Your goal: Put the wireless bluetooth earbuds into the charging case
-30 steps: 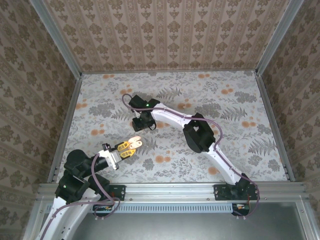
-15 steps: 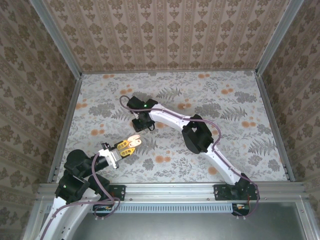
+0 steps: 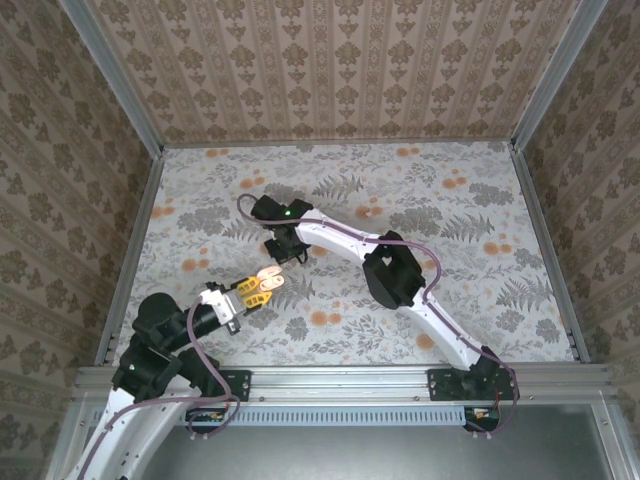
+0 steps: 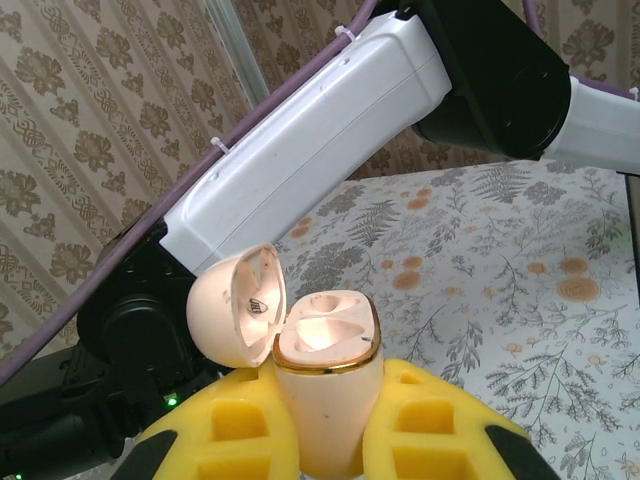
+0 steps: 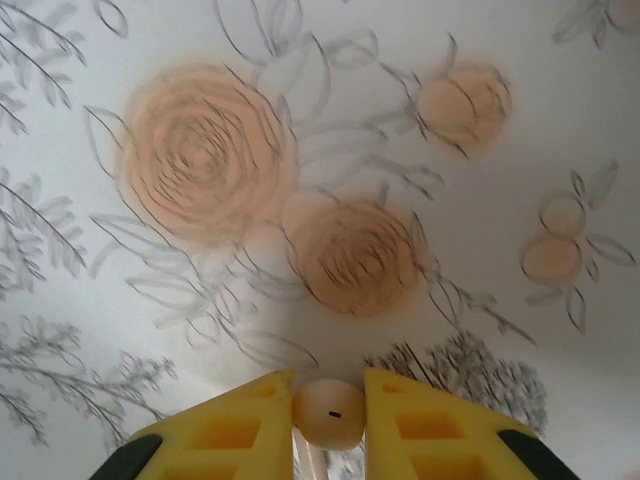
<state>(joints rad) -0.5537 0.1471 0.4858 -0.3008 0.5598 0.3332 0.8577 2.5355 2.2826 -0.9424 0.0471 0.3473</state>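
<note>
Creamy white and smooth, the charging case (image 4: 325, 350) is pinched tight in our left gripper (image 4: 325, 425), with its lid open. Its two cups look empty, though we cannot see right to the bottom. Our right gripper (image 5: 328, 395) squeezes one earbud (image 5: 328, 413) over the tabletop (image 5: 500, 200). We think both earbuds are left to put in.

Floral-print tabletop (image 3: 480, 200), damask-papered walls (image 3: 330, 70), aluminium frame rails (image 3: 340, 377)
</note>
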